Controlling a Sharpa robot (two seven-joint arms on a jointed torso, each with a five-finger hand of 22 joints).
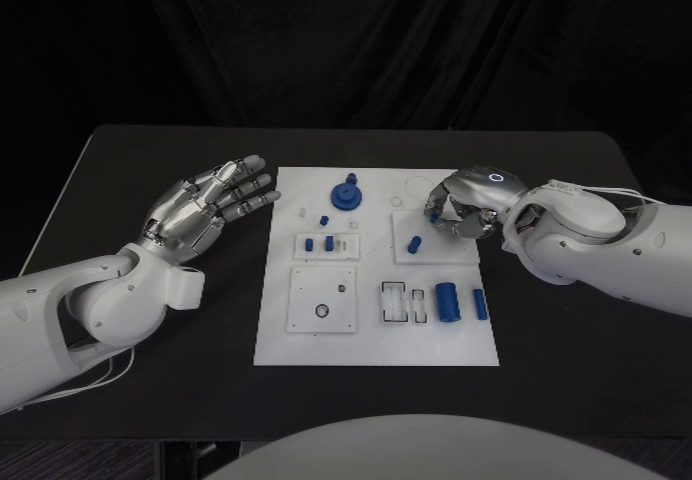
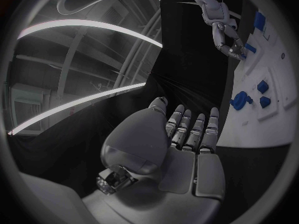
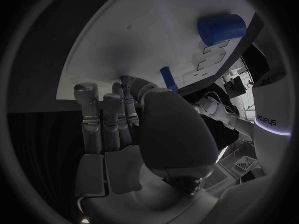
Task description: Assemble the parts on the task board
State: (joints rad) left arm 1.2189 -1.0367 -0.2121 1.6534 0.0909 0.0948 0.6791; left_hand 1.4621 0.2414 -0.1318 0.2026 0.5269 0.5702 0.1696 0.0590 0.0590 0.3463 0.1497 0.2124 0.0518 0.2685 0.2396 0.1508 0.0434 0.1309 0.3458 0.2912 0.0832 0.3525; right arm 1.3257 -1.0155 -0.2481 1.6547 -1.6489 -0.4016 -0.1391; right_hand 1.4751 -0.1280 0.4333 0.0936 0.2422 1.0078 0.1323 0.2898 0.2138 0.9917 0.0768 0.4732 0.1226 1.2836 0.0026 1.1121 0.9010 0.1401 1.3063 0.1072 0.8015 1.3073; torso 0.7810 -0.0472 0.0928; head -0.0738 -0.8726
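Right hand (image 1: 464, 203) is lowered over the far right of the white board (image 1: 274, 340), fingers curled onto a small blue part (image 3: 124, 79); whether it is gripped cannot be told. Grip should be confirmed before lifting. Left hand (image 1: 209, 205) hovers beside the board, fingers wide, empty. Parts are smooth blue plastic: a cylinder (image 1: 447, 300), a peg (image 1: 414, 243).

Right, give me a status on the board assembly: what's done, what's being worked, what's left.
Done: little that can be confirmed; a blue gear-like part sits at the task board's far end. In hand: the right hand is down over the board's far right corner, fingertips at a small blue piece; an actual grip can't be confirmed. The left hand hovers open beside the board. Left: two blue cylinders and a blue peg lie loose.
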